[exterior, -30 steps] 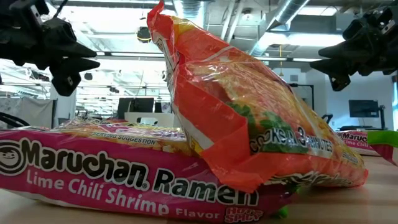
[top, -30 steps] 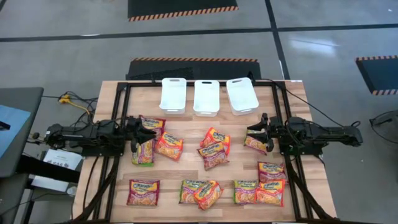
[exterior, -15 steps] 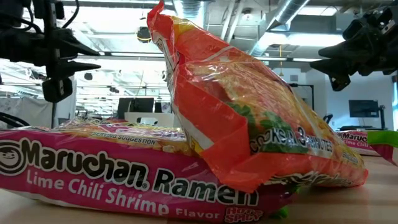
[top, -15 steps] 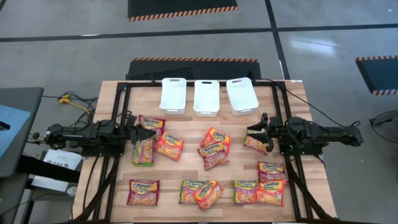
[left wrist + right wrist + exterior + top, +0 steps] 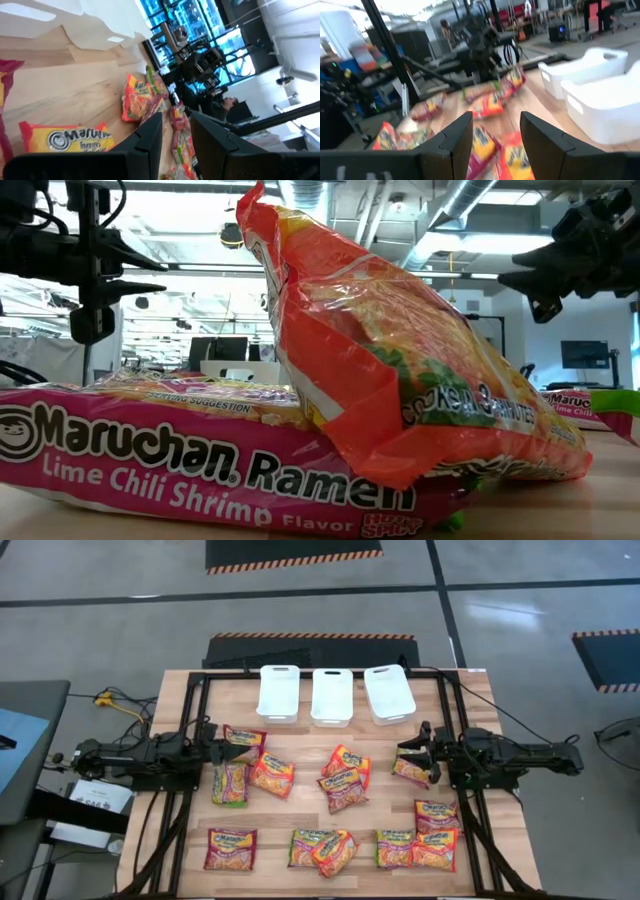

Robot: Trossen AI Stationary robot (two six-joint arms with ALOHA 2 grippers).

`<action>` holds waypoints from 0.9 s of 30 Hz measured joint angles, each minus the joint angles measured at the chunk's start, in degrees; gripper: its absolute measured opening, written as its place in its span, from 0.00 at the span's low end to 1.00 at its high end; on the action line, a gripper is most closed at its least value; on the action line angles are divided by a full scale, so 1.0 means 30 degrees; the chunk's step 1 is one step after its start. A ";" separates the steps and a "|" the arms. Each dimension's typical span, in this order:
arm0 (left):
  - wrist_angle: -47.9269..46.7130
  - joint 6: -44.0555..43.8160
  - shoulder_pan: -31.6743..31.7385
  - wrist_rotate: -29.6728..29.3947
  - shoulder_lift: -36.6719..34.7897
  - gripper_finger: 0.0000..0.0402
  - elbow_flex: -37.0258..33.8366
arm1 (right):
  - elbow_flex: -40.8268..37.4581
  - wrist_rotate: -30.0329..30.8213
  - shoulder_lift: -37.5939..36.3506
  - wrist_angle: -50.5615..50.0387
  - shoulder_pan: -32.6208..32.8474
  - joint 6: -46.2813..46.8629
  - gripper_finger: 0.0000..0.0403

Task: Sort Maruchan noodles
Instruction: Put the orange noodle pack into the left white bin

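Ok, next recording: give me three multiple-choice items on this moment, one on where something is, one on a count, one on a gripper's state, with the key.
1. Where do the white bins stand?
A. In a row at the table's far edge
B. Stacked at the near edge
C. On the floor

2. How many white bins are there?
A. Two
B. Three
C. Five

3. What is the right gripper doing?
A. Shut on a bin
B. Open above a noodle packet, holding nothing
C. Pressed flat on the wood

Key: 1 A, the high view shows them side by side beyond the packets. 2 B, three count out there. 3 B, the right wrist view shows its fingers spread with nothing between.
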 joint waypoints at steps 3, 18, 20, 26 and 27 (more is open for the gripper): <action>0.1369 -0.0177 0.0000 -0.0754 0.0002 0.22 -0.0007 | 0.0007 0.0004 0.0000 0.1543 -0.0024 0.1001 0.47; 0.8865 0.7314 0.0000 -0.2335 0.0007 0.22 0.0403 | 0.1588 0.0596 0.0000 0.4511 -0.0036 0.1954 0.47; 0.8097 0.7821 0.0000 -0.2291 0.0009 0.22 0.1019 | 0.1737 0.0955 0.0000 0.5189 -0.0036 0.2014 0.47; 0.4482 0.9626 0.0000 -0.1843 0.0067 0.22 0.3498 | 0.2482 0.1464 0.0001 0.7036 -0.0036 0.2406 0.47; 0.4098 1.0054 0.0000 -0.1857 0.0111 0.22 0.3902 | 0.2617 0.1457 0.0014 0.7238 -0.0036 0.2406 0.47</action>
